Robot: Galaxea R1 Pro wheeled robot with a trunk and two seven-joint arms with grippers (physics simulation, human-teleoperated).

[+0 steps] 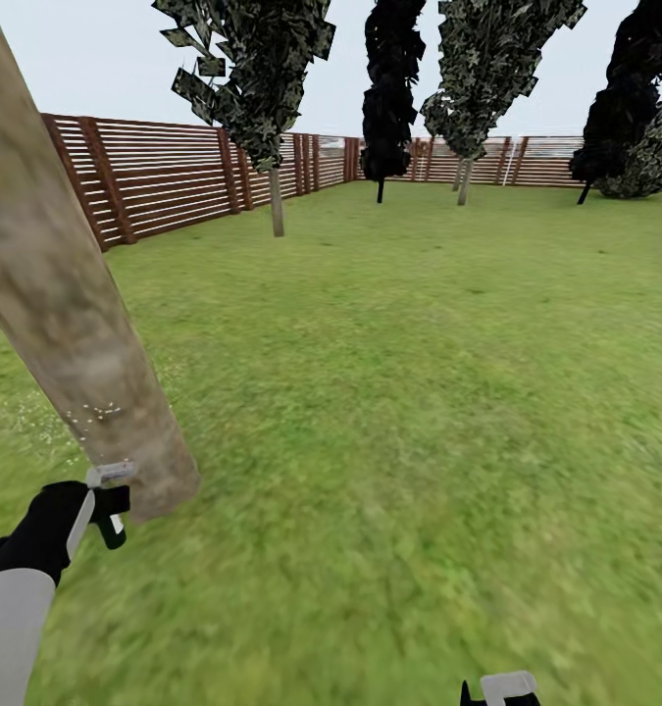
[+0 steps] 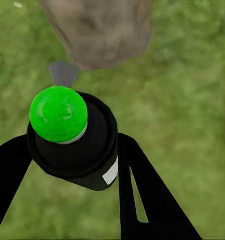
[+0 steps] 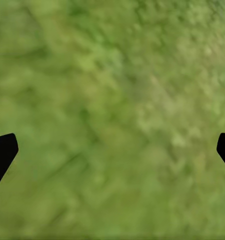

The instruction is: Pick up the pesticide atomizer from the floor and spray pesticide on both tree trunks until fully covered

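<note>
Your left gripper point(image 2: 67, 160) pinching black green-capped atomizer bottle point(image 2: 75, 142), mottled beige trunk point(image 1: 66, 294) at 12; sparse speckles, drift risks overspray onto grass.

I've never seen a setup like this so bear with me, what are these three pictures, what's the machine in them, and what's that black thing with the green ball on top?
These are simulator renders from a two-armed wheeled robot in a fenced garden. The big picture comes from a camera on its head, looking forward and down over the lawn. The other two come from cameras near each gripper, looking along its two fingers.

The left gripper is shut on the atomizer, a dark bottle with a white label; its top shows bright green. It is held near the foot of a thick pale trunk, which carries a few white speckles low down, with more on the grass beside it.

The right gripper is open, with grass between its fingers.

Farther off stand a slatted fence and more trees.
</note>
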